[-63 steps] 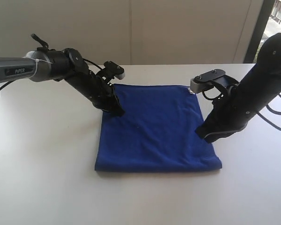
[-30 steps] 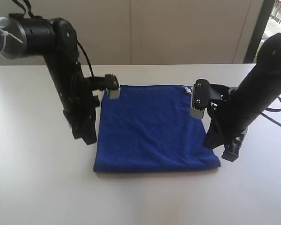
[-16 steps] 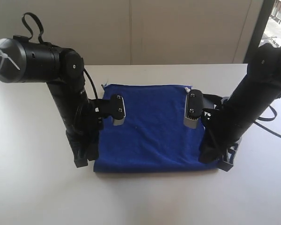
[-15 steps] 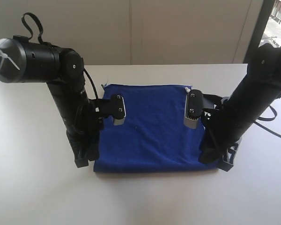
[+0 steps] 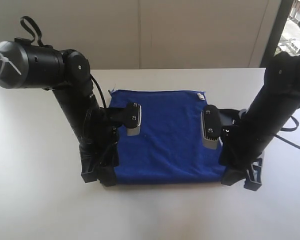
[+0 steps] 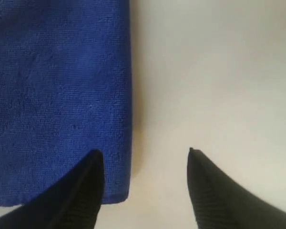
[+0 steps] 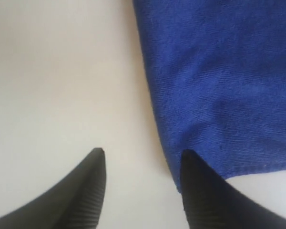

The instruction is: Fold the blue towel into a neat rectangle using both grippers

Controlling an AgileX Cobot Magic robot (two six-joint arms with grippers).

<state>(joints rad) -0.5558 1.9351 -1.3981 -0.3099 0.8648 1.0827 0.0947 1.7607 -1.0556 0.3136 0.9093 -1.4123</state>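
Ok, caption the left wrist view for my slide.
Open left pincer straddling one edge of the blue towel on a white table.

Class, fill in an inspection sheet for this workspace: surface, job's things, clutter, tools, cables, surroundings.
Surface: white table.
Job's things: blue towel lies flat.
Clutter: nothing seen.
Tools: left tool and right tool both open, each straddling a side edge near the towel's front corners; nothing held.
Cables: black cable loop over the left arm; second cable trails by the right arm.
Surroundings: pale wall behind, window at right.
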